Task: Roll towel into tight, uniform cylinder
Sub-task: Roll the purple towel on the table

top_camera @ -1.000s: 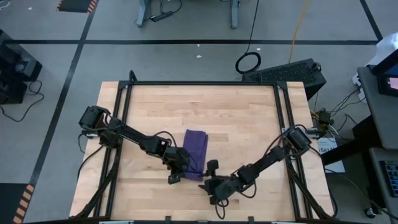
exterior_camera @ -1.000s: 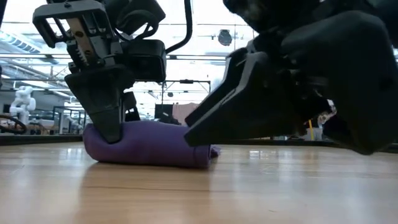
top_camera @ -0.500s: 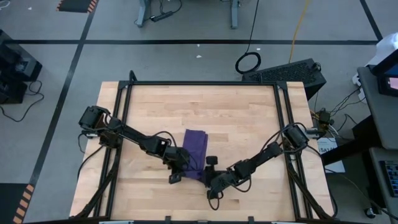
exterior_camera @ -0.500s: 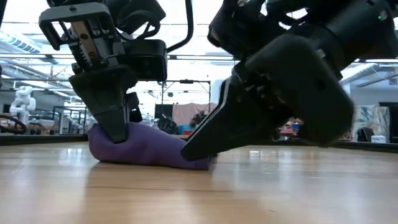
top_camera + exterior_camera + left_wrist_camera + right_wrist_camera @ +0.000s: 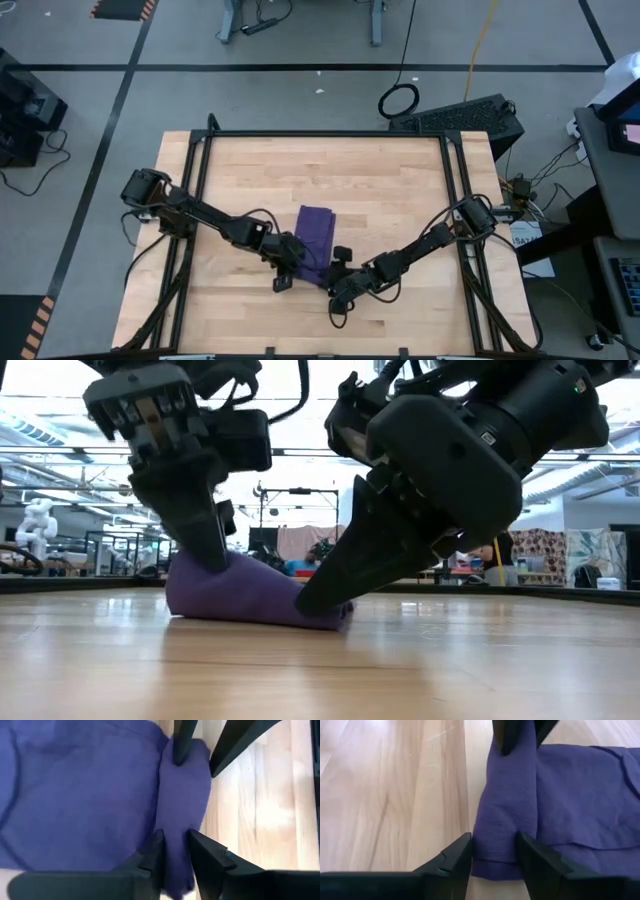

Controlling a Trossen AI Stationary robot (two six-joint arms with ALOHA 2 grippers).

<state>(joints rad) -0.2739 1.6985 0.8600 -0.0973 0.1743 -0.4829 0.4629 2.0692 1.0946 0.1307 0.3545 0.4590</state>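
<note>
The table point(image 5: 400, 200), a pale wooden top in a black frame, carries one task item. The towel point(image 5: 316, 240), purple, lies near the middle of the table, slightly toward the near edge. Its far part lies flat; its near edge is turned up into a short roll.

The left gripper point(image 5: 172, 851) sits at the left end of that roll. Its fingers stand narrow with the rolled fold between them; the cloth fills the gap, so it reads as a light pinch. The right gripper point(image 5: 495, 851) sits at the right end of the same roll, fingers somewhat wider, straddling the fold and touching it on both sides.

Risks, as judged:
- The roll looks loose and thicker at one end in the low view point(image 5: 250, 595); uneven advance by the two grippers would give a cone, not a cylinder.
- A weak pinch on either end could let the fold spring open.
- Fingertips pressed to the wood could drag the flat part along and bunch it.

No brand, label or legible writing is visible; no tag shows.
</note>
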